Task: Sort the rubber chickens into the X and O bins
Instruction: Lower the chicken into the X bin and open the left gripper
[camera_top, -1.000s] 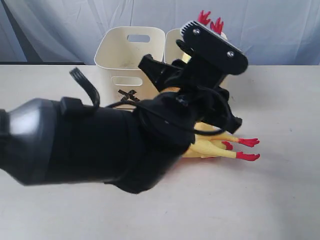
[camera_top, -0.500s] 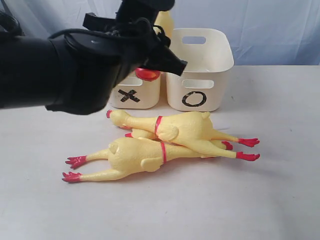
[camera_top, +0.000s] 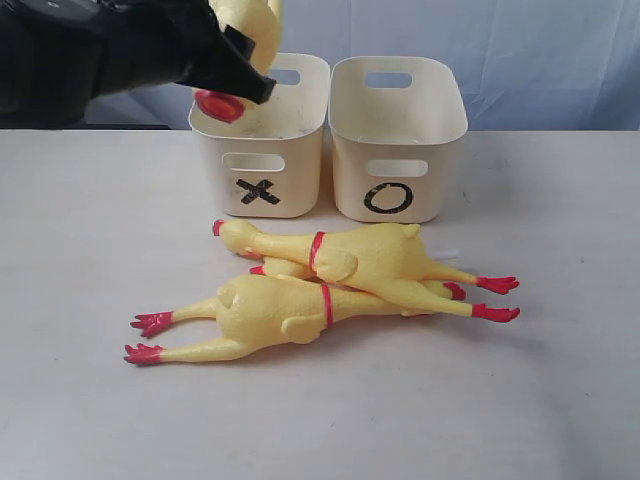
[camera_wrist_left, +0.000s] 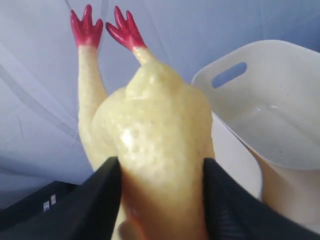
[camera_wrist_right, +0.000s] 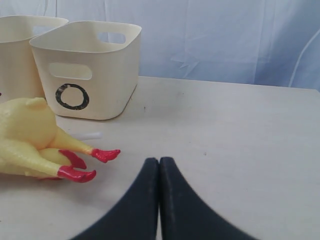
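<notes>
My left gripper (camera_top: 238, 62) is shut on a long yellow rubber chicken (camera_top: 250, 22) and holds it in the air above the X bin (camera_top: 262, 160). Its red head (camera_top: 220, 104) hangs at the bin's rim. In the left wrist view the black fingers (camera_wrist_left: 100, 195) clamp the chicken's body (camera_wrist_left: 160, 130), its red feet (camera_wrist_left: 107, 27) pointing away. The O bin (camera_top: 400, 150) stands just right of the X bin. Two long chickens (camera_top: 345, 255) (camera_top: 270, 315) lie side by side in front of the bins. My right gripper (camera_wrist_right: 159, 161) is shut on nothing, well above the table right of their feet (camera_wrist_right: 80, 165).
A whitish tube end (camera_wrist_right: 87, 135) pokes out behind the lying chickens, and a small red-tipped yellow piece (camera_top: 272, 268) shows between them. A blue cloth backdrop (camera_top: 540, 60) hangs behind the table. Bare tabletop (camera_wrist_right: 240, 130) stretches to the right of the O bin (camera_wrist_right: 85, 70).
My left arm has swung up and to the left with the chicken, away from the camera, uncovering the bins and the chickens on the table. The lying chickens have not moved.
</notes>
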